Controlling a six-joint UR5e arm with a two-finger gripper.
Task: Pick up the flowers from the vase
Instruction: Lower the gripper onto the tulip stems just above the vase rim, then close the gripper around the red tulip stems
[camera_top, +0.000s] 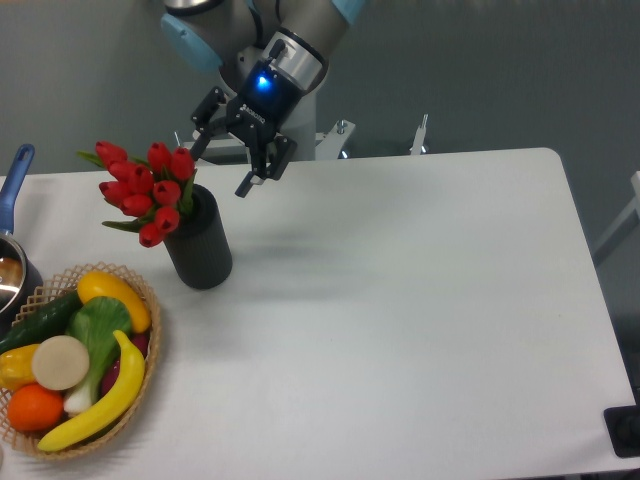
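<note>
A bunch of red tulip buds with green leaves, the flowers (145, 190), is seen standing in the round mouth of a matte black cylindrical vase (200, 246), which is set upright on the smooth white table (420, 320) near its left side. The buds are glossy and oval, clustered tightly and leaning out over the vase's left rim; a few pointed leaves are spread beneath them.

The black two-finger gripper (222, 160) is held in the air just to the right of the flowers and above the vase, apart from both. Its slim fingers are spread wide, with nothing between them. A blue light is lit on the wrist, and the arm's grey and pale blue rounded joints are seen above it.

At the lower left, a round woven wicker basket (150, 330) is placed on the table near the vase. It is filled with smooth, plastic-looking produce: a curved yellow banana (105, 400), a yellow pepper (115, 296), a dark green cucumber (40, 320), a round orange (35, 407), a leafy green vegetable (98, 325) and a pale disc-shaped slice (60, 362). At the left edge, a metal pan (10, 270) with a blue handle is partly seen.
</note>
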